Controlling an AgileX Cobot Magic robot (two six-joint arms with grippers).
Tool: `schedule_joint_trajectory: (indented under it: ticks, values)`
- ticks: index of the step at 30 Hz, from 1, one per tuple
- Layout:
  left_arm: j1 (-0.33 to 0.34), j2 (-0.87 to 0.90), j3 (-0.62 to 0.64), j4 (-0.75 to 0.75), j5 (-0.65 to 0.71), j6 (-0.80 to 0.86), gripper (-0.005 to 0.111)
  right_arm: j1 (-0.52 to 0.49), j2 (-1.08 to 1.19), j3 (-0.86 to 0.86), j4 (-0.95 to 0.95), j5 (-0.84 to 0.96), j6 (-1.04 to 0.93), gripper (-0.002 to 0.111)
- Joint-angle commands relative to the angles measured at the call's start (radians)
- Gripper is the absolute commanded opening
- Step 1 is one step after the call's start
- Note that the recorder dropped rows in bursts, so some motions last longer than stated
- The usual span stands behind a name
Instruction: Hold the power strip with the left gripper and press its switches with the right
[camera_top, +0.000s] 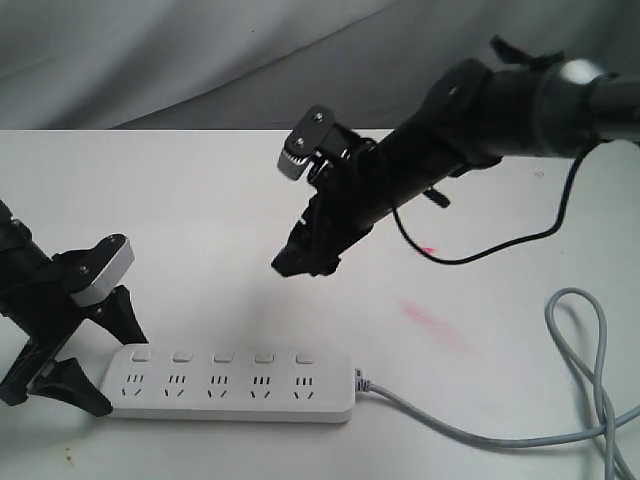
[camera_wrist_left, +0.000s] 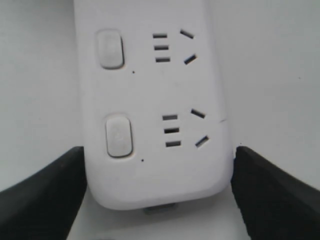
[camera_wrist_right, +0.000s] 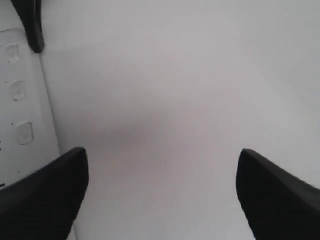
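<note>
The power strip lies flat on the white table. It is long and white with round corners. It has five sockets in a row and five little square switches, one by each socket. A grey cord comes out of one end. At the strip's other end, the left gripper holds it, with one black finger on each long side. The right gripper hangs in the air away from the strip, not touching it. Its fingers are spread wide with nothing between them.
</note>
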Motion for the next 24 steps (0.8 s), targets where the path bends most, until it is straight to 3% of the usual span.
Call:
schedule_joint_trajectory:
  ticks: [1, 9, 17, 24]
  values:
    - [-0.003, 0.001, 0.003, 0.007, 0.004, 0.006, 0.042, 0.049, 0.065, -0.003, 0.138, 0.051, -0.255, 0.075]
    - [-0.003, 0.001, 0.003, 0.007, 0.004, 0.006, 0.042, 0.094, 0.134, -0.003, 0.627, 0.122, -0.655, 0.075]
    - [-0.003, 0.001, 0.003, 0.007, 0.004, 0.006, 0.042, 0.172, 0.200, -0.003, 0.805, 0.091, -0.793, 0.075]
    - [-0.003, 0.001, 0.003, 0.007, 0.004, 0.006, 0.042, 0.238, 0.211, -0.015, 0.813, -0.106, -0.874, 0.075]
